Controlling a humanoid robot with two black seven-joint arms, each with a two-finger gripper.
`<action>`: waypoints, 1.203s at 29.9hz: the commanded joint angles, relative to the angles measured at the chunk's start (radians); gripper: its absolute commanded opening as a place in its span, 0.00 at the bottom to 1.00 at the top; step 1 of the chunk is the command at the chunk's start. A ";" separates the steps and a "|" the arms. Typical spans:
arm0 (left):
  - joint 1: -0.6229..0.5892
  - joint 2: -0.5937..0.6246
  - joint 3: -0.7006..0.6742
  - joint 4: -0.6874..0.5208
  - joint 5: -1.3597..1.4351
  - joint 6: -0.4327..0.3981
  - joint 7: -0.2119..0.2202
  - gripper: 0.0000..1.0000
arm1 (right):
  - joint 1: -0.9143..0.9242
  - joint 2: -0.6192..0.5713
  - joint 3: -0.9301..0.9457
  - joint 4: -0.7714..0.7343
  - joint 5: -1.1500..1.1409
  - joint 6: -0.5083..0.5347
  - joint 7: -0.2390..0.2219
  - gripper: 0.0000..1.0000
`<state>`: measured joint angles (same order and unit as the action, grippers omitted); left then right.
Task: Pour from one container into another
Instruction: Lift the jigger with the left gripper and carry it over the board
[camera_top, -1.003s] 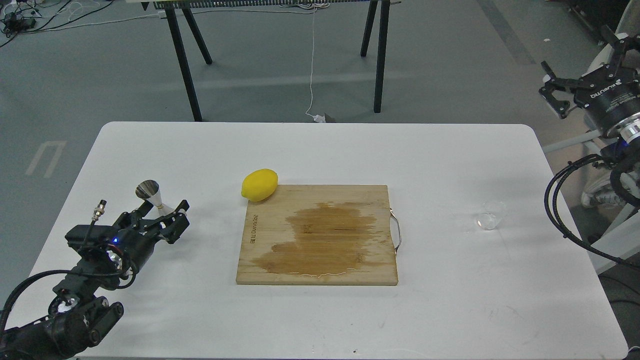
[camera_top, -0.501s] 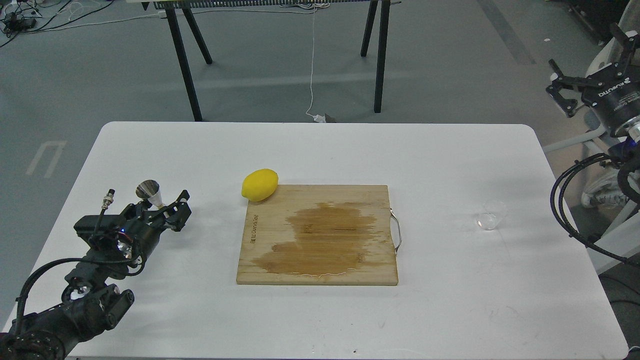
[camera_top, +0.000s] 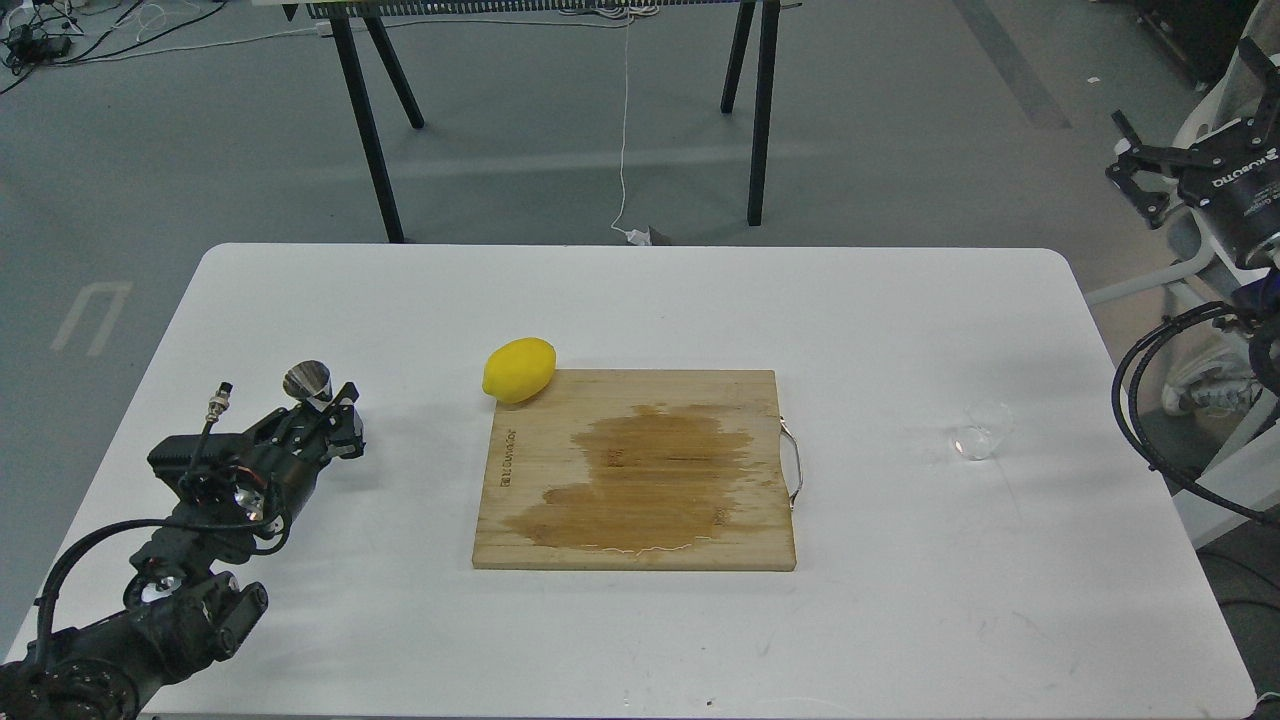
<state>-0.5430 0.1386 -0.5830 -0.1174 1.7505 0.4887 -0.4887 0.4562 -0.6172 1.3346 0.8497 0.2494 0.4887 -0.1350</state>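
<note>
The steel jigger (camera_top: 307, 380) stands near the table's left side; only its upper cone shows, tilted slightly. My left gripper (camera_top: 322, 418) has its fingers drawn in around the jigger's lower part, which they hide. The small clear glass cup (camera_top: 978, 436) sits alone on the table's right side, hard to make out against the white top. My right gripper (camera_top: 1185, 110) hangs open and empty in the air beyond the table's right edge, well above and behind the cup.
A wooden cutting board (camera_top: 740, 400) with a dark wet stain lies in the middle of the white table (camera_top: 640, 300). A yellow lemon (camera_top: 519, 369) rests at the board's far left corner. Black trestle legs (camera_top: 370, 130) stand behind the table.
My left gripper's fingers have drawn in around the jigger, which shifted slightly right and tilted. My right gripper has drifted right, away from the table.
</note>
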 joint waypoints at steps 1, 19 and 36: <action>-0.002 0.004 0.000 -0.001 -0.017 0.000 0.000 0.04 | -0.001 0.001 0.000 0.000 0.001 0.000 0.000 0.99; -0.190 0.150 0.002 -0.551 0.023 0.000 0.000 0.02 | 0.005 -0.001 -0.012 -0.023 -0.001 0.000 0.000 0.99; -0.172 -0.139 0.245 -0.650 0.419 0.000 0.000 0.02 | 0.015 -0.022 -0.023 -0.084 -0.001 0.000 -0.002 0.99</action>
<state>-0.7177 0.0161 -0.3635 -0.7998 2.1646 0.4887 -0.4892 0.4701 -0.6397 1.3100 0.7655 0.2475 0.4887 -0.1370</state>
